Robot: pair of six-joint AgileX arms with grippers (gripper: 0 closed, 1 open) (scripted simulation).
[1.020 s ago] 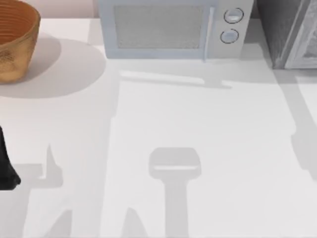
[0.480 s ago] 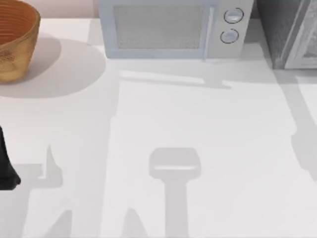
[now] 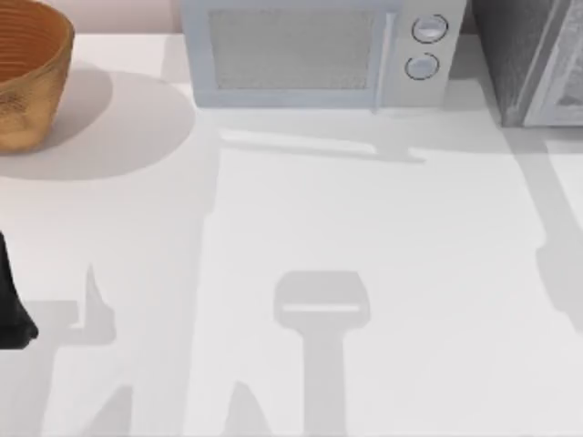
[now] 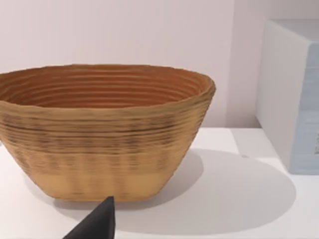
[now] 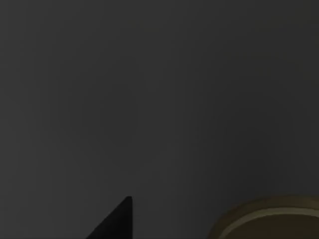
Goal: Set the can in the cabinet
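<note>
White tabletop runs across your top view, with the microwave (image 3: 314, 55) along the back at 12 o'clock, a woven basket (image 3: 27, 77) at 10 o'clock and the cabinet (image 3: 533, 59) at 1 o'clock, its pale door frame cut by the right edge. Nothing has shifted on the table over the last second — the shadows and the dark piece of the left arm (image 3: 11, 305) at 9 o'clock sit exactly where they were, so you can read that arm as parked; its wrist view faces the basket with one dark fingertip (image 4: 97, 224) low in frame, and whether those jaws are spread or pressed together cannot be told. Your right wrist view is dark, yet a dull gold rim of the can (image 5: 271, 219) shows at its 5 o'clock beside one dark fingertip (image 5: 117, 221). Judging from that gloom, the right arm is likely reaching inside the cabinet with the can close to the gripper — whether the jaws pinch it or have let go cannot be told. The stillness suggests the placing step is at or near its end.
</note>
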